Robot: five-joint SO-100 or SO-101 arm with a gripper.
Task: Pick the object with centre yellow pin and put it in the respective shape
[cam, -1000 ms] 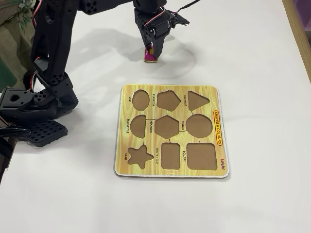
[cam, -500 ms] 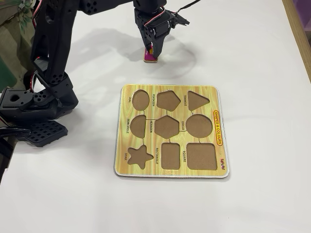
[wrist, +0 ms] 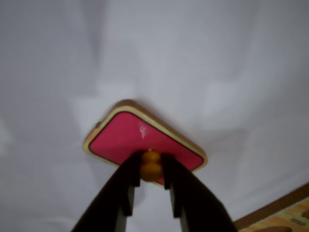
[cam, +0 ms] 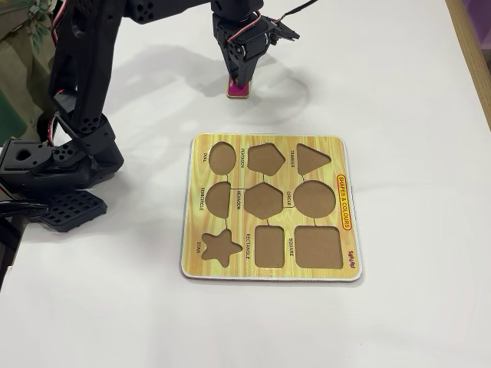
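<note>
A flat pink piece (wrist: 140, 137) with a pale wooden rim and rounded corners lies on the white table. A yellow pin (wrist: 151, 165) stands at its centre. My gripper (wrist: 151, 169) is shut on the pin, one black finger on each side. In the fixed view the gripper (cam: 238, 83) points down onto the pink piece (cam: 238, 91) at the top, beyond the far edge of the wooden shape board (cam: 349, 201). The board's cut-outs for oval, pentagon, triangle, semicircle, hexagon, circle, star, rectangle and square all stand open.
The black arm base (cam: 54, 165) stands at the left edge of the table. A corner of the shape board shows at the lower right of the wrist view (wrist: 285, 212). A wooden strip (cam: 469, 46) runs along the table's right side.
</note>
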